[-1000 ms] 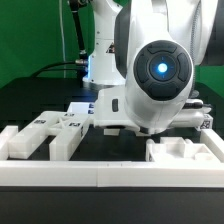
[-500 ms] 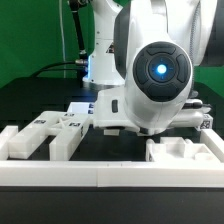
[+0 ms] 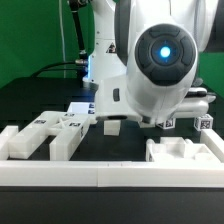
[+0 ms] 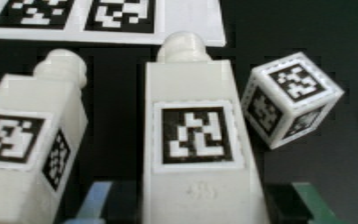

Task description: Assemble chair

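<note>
**Exterior view:** The Panda arm (image 3: 160, 60), its wrist housing lit by a blue lamp, fills the middle of the black table (image 3: 30, 100) and hides its own jaws. The marker board (image 3: 78, 108) lies flat behind the work area. Nearer the camera than the marker board, toward the exterior view's left, a cluster of chair parts (image 3: 50, 135) sits together, tags up. A short white post (image 3: 113, 126) stands under the arm, in front of the marker board. Whether it is held cannot be told from here. A tagged cube (image 3: 205, 123) rests well apart from the marker board, at the exterior view's far right. A blocky white part (image 3: 185, 150) sits in front of that cube. A white border rail (image 3: 100, 172) runs across the foreground.

**Wrist view:** The gripper (image 4: 202, 200) is closed on a tagged post (image 4: 202, 120), with the dark fingers (image 4: 101, 200) pressing its two flanks. The tagged post's rounded tip points at the marker board (image 4: 105, 15) and meets the board's edge in the picture. A second post (image 4: 34, 130) lies parallel beside it, its tip stopping short of the marker board. On the tagged post's other side is the tagged cube (image 4: 291, 100), tilted, near the post and apart from the marker board.
</note>
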### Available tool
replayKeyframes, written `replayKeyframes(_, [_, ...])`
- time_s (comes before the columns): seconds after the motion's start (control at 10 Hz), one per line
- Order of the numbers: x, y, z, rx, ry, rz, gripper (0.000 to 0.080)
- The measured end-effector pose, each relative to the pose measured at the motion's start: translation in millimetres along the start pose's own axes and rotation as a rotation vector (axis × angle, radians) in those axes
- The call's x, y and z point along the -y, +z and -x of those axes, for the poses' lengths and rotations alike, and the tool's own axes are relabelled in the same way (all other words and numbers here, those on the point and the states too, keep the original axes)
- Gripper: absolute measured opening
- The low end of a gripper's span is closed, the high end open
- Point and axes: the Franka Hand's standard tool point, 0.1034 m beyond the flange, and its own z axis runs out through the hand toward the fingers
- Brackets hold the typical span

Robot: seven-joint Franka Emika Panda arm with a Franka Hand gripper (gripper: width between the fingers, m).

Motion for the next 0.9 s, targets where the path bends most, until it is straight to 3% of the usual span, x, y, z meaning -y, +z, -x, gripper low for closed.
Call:
replayKeyframes(0.2, [5.6, -21.7, 8.4, -0.023, -0.002, 0.003, 0.0291])
replayKeyframes(0.4, [4.9, -22.6, 2.3, -0.062, -0.003, 0.003, 0.0291])
replayKeyframes(0.7, [6.7, -38.3, -10.9, -0.279, -0.002, 0.006, 0.0291])
replayKeyframes(0.9, [18.4, -69.5, -12.7, -0.423, -0.015, 0.012, 0.0291])
